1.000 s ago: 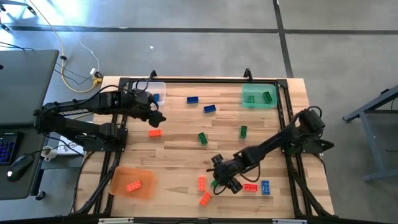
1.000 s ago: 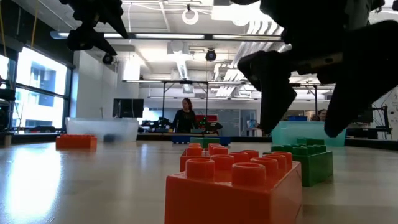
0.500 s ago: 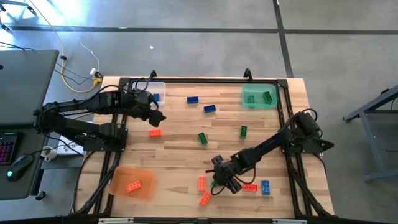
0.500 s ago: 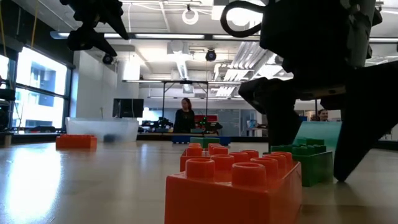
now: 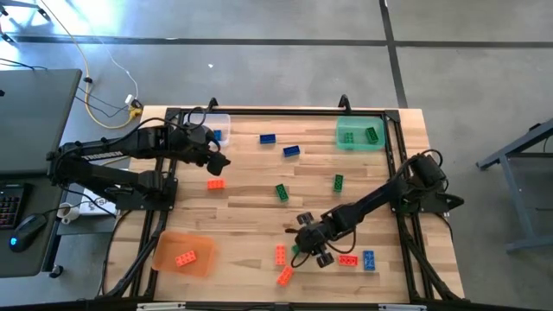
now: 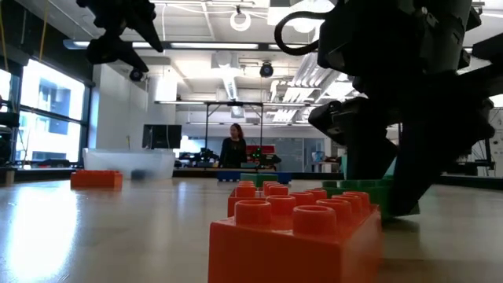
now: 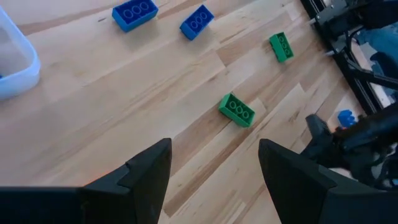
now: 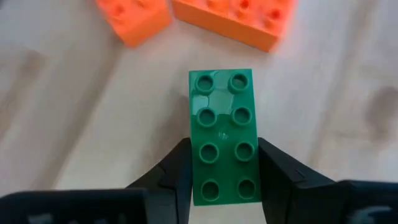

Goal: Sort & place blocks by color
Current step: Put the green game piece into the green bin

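- Green block [image 8: 223, 138], lying at the table's six o'clock edge beside orange blocks [image 8: 231, 18], sits clamped between the right gripper [image 8: 222, 180] fingers.
- Left gripper [image 5: 220, 161] hovers spread apart at ten o'clock.

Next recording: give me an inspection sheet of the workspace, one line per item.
Surface: wooden table inside a dark frame.
Job's things: blue, green and orange blocks scattered; clear tray, green tray and orange tray each hold blocks.
Clutter: nothing seen.
Grippers: right gripper closed on a green block at the table's near edge; left gripper open, hovering beside the clear tray.
Cables: yellow cable on the floor.
Surroundings: a person far behind; keyboard on a side desk.
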`<state>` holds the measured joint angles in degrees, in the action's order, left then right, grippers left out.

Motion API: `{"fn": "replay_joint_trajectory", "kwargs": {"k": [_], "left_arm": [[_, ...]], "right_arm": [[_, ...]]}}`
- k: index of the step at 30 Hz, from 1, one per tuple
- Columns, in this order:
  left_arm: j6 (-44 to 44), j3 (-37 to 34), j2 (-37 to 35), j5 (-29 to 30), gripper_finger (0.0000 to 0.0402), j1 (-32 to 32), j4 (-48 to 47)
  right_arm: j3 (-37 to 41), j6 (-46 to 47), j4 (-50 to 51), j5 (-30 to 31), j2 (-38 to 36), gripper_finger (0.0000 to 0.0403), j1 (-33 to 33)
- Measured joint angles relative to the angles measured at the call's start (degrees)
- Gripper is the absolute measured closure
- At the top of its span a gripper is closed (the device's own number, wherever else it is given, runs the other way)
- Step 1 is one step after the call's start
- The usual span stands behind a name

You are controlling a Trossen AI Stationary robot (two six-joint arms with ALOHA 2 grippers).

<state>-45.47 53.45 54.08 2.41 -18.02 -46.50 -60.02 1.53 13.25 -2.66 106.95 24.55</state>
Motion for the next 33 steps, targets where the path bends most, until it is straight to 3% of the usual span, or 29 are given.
{"fn": "replay_joint_trajectory", "kwargs": {"k": [11, 17, 24, 33], "left_arm": [[8.9, 0.0, 0.0, 5.8, 0.0174, -0.1, 0.0], [12.7, 0.0, 0.0, 6.0, 0.0174, -0.1, 0.0], [17.0, 0.0, 0.0, 7.2, 0.0174, -0.1, 0.1], [24.5, 0.0, 0.0, 11.3, 0.0174, -0.1, 2.6]], "right_arm": [[0.0, -2.0, 6.2, 9.6, -10.5, 0.0291, -9.6], [0.0, -1.4, 6.1, 14.0, -16.2, 0.0291, -16.6], [0.0, -1.5, 6.3, 24.4, -23.9, 0.0291, -23.8], [0.0, 2.6, 8.8, 32.1, -30.8, 0.0291, -32.7]]}}
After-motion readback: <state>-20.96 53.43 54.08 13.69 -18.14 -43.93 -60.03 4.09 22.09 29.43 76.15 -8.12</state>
